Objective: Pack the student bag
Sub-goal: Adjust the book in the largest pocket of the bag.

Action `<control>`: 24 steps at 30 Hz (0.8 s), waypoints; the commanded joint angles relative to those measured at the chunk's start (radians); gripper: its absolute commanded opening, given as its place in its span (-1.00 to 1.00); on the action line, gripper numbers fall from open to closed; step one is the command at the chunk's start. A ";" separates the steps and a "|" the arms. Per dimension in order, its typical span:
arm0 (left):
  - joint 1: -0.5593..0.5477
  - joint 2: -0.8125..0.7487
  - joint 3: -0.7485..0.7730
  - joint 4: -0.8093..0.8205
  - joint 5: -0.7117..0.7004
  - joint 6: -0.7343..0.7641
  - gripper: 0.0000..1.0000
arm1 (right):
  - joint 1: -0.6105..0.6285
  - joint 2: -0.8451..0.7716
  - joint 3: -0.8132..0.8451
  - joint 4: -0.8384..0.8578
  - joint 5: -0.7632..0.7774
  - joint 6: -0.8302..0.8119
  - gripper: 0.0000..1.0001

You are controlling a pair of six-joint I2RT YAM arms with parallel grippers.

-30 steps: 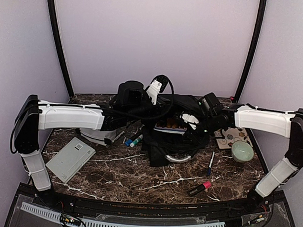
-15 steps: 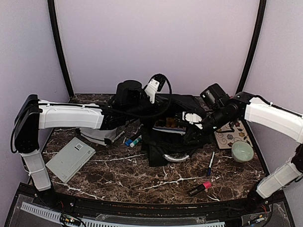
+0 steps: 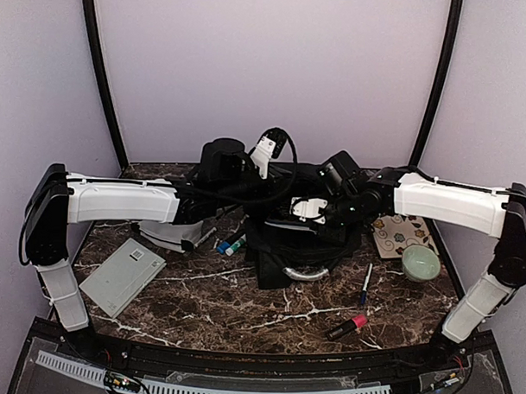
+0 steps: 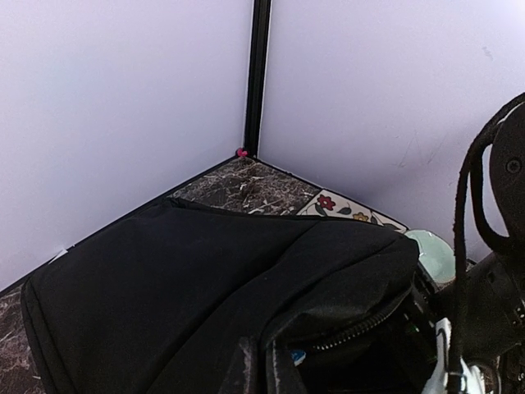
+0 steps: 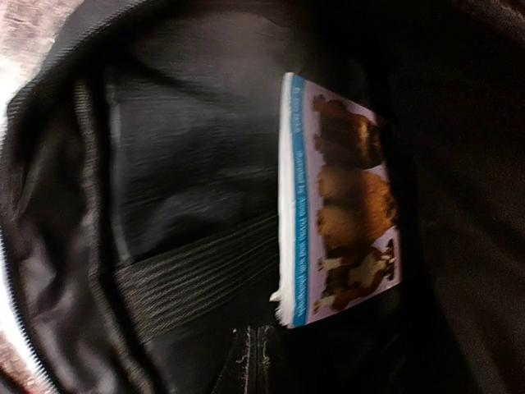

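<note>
At table (image 3: 242,309) centre-back: student bag (image 3: 300,254), mouth up; left gripper (image 4: 259,369) looks pinched shut on its rim fabric, likely to hold the mouth open; right gripper (image 5: 259,357) closed and empty inside, above a picture book (image 5: 344,213). Table left: grey flat case (image 3: 122,276); table right: green bowl (image 3: 421,262), pen (image 3: 365,284). Nothing blocks the mouth but the right arm (image 3: 444,203) itself.

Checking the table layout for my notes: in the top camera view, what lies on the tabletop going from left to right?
grey flat box → blue and green markers → student bag → blue pen → green bowl. The pink marker and floral mat overlap their neighbours sideways, so they are left out.
</note>
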 commanded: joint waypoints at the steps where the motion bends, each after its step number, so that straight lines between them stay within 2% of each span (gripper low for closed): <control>1: 0.006 -0.081 0.006 0.063 0.017 -0.022 -1.00 | 0.015 0.037 -0.009 0.125 0.119 -0.050 -1.00; 14: 0.006 -0.098 -0.003 0.054 0.026 -0.018 -1.00 | -0.001 0.189 -0.072 0.260 0.242 -0.115 -1.00; 24: 0.006 -0.103 -0.024 0.072 0.063 -0.032 -1.00 | -0.094 0.321 -0.049 0.481 0.402 -0.117 -1.00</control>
